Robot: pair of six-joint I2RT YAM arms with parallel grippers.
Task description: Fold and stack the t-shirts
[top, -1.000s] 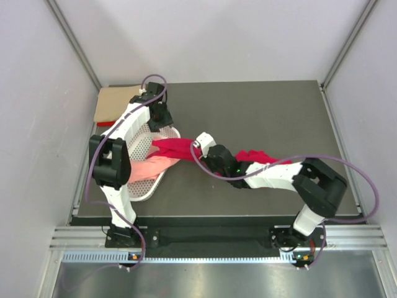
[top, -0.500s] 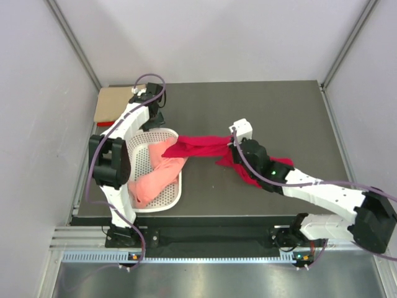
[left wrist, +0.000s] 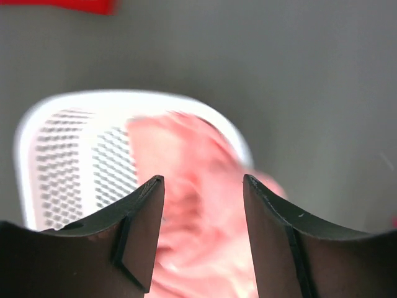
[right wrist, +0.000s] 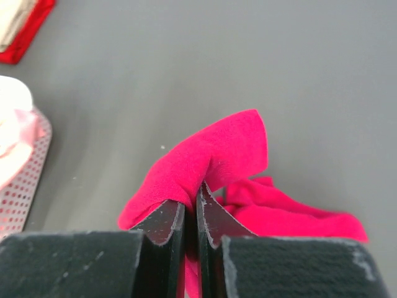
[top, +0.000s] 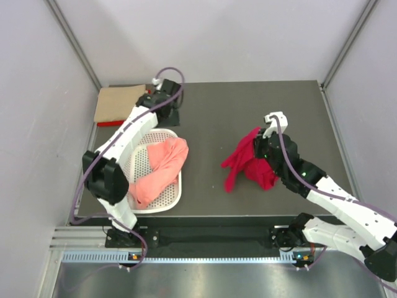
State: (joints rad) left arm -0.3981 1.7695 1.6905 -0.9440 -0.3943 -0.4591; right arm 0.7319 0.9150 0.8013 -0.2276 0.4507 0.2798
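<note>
My right gripper [top: 259,141] is shut on a fold of the crimson t-shirt [top: 245,162] and holds it bunched above the dark table, right of centre; the wrist view shows the cloth [right wrist: 217,158] pinched between the jaws. A salmon pink t-shirt [top: 160,169] lies crumpled in the white mesh basket [top: 144,198]; it also shows blurred in the left wrist view [left wrist: 198,205]. My left gripper [top: 169,118] is open and empty above the basket's far end. A folded tan t-shirt [top: 119,103] lies on a red one [top: 105,123] at the far left corner.
The basket [left wrist: 59,161] stands near the table's left front edge. Grey walls close in on the left, right and back. The folded stack shows as a red edge in the right wrist view [right wrist: 25,28].
My right gripper has pulled the crimson t-shirt out of the basket and carried it right. My left arm has risen. The basket has tipped back flat.
</note>
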